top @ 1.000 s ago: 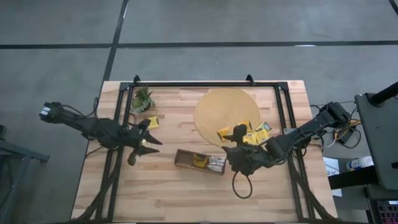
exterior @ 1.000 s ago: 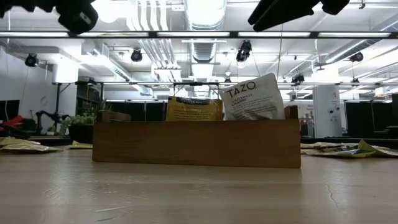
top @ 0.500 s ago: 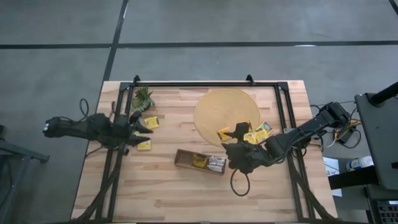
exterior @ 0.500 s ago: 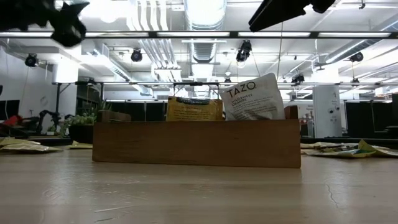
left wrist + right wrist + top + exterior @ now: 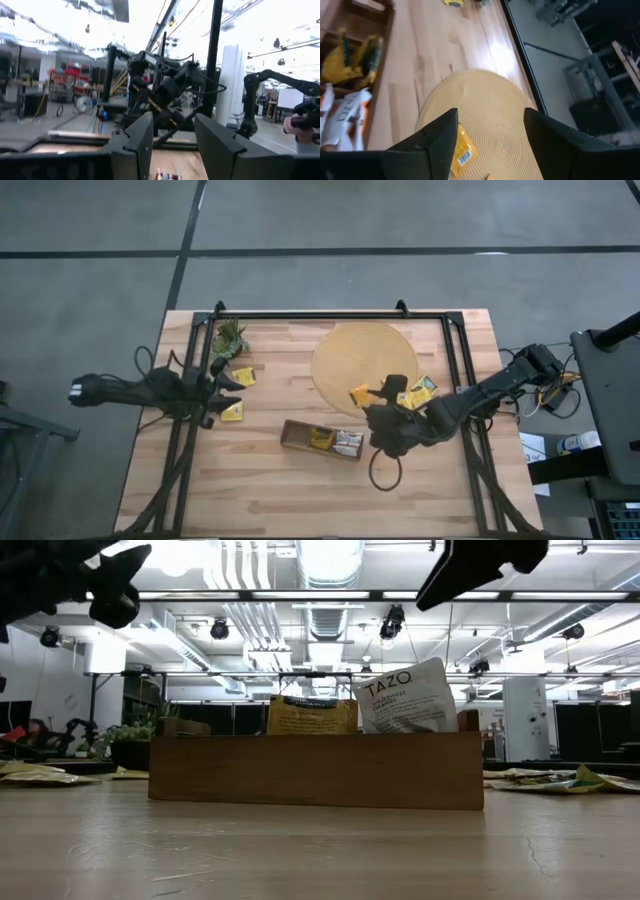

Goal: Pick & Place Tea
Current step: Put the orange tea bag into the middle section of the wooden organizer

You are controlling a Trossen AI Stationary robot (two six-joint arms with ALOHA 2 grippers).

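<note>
Right gripper (image 5: 392,392) hangs above the near rim of the round mat (image 5: 362,358), fingers spread wide, nothing between them; the right wrist view shows both dark fingers (image 5: 440,131) apart with bare mat between. Just under and beside its left finger lies a yellow sachet (image 5: 460,152) on the mat's edge, seen from above as the yellow square (image 5: 360,394) just beside the gripper. On the other side of the gripper, a small cluster of yellow sachets (image 5: 418,394) sits at the mat's rim, close by. A little nearer the table's front edge than the gripper stands the brown tray (image 5: 296,439), holding a yellow sachet (image 5: 321,439) and a white-and-orange one (image 5: 347,443); in the low view these two stand upright behind the tray wall, the yellow packet (image 5: 311,715) beside the white one marked TAZO (image 5: 405,697). Well apart, across the table, the left gripper (image 5: 222,381) is raised over the left frame rail, fingers parted and holding nothing; the left wrist view shows its fingers (image 5: 142,140) with a clear gap. Near it lie two more yellow sachets, one (image 5: 243,377) on the plant's side, one (image 5: 232,413) toward the front. Farthest, the small green plant (image 5: 229,339) stands at the back left corner of the wooden table (image 5: 280,490).
</note>
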